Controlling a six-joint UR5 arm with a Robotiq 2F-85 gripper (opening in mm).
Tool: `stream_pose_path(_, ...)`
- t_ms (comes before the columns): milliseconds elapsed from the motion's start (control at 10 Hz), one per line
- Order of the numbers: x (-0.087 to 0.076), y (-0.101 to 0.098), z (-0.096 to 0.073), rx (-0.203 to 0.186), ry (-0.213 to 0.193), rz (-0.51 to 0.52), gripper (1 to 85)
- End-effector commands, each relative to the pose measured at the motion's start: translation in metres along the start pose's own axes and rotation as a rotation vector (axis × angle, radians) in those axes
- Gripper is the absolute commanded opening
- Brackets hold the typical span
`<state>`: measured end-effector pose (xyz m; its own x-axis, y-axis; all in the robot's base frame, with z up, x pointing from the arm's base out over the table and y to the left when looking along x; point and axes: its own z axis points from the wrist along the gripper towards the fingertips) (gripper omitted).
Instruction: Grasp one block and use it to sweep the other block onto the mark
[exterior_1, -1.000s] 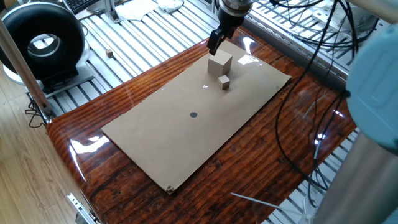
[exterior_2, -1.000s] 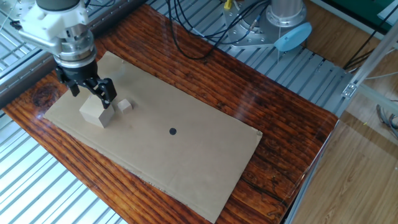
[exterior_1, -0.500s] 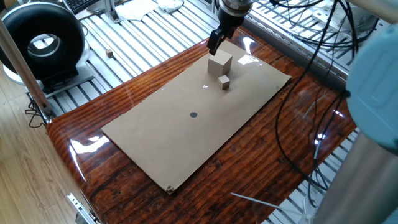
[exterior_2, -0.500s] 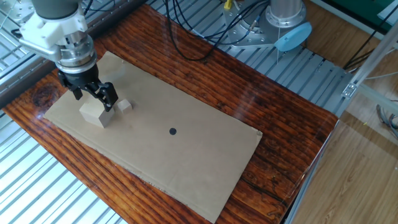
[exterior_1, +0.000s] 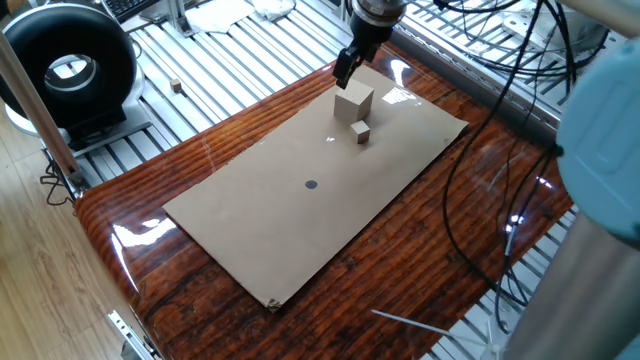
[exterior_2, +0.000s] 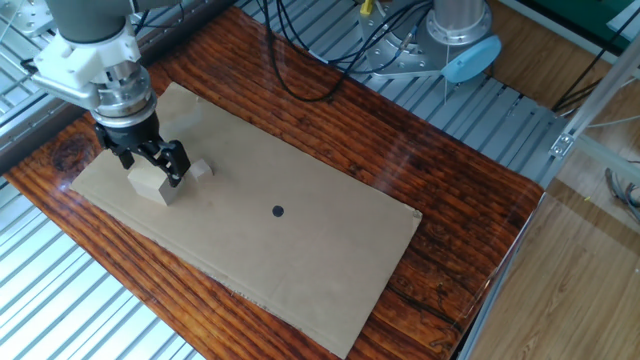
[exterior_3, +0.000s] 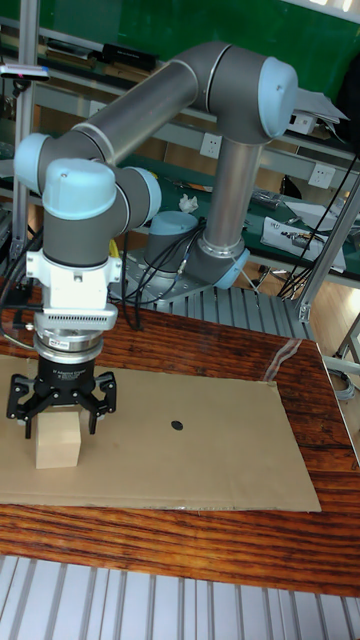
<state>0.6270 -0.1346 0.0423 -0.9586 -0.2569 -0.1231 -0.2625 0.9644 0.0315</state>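
The larger tan block (exterior_2: 155, 184) stands near the left end of the brown cardboard (exterior_2: 330, 260), also seen in the tall fixed view (exterior_3: 57, 442) and near the far end of the sheet (exterior_1: 353, 103). My gripper (exterior_2: 150, 168) is open and low over it, a finger on either side of the block's top (exterior_3: 58, 420), not touching as far as I can tell. Just right of it lies the small block (exterior_2: 203, 170), seen closer to the mark (exterior_1: 361, 132). The dark round mark (exterior_2: 278, 211) is near the sheet's middle (exterior_1: 311, 184) (exterior_3: 178, 425).
The cardboard lies on a glossy wooden table (exterior_2: 470, 250) set on a ribbed metal bench. The arm's base (exterior_2: 450, 40) and its cables sit at the back. A black round device (exterior_1: 65, 65) stands off the table's left side.
The gripper has come almost straight down, so its open fingers now straddle the top of the larger block. Both blocks have stayed where they were.
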Motion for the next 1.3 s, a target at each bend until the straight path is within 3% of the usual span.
stream_pose_path(0, -0.002, 0.003, 0.007, -0.024, -0.013, -0.006, 81.3)
stream_pose_path(100, -0.001, 0.003, 0.007, -0.023, -0.010, -0.006, 74.7)
stream_pose_path(700, 0.004, 0.003, 0.007, -0.023, 0.008, -0.004, 67.7)
stream_pose_path(800, 0.005, -0.002, 0.007, -0.006, 0.013, -0.006, 63.3)
stream_pose_path(1200, 0.010, -0.004, 0.007, 0.000, 0.016, -0.017, 62.3)
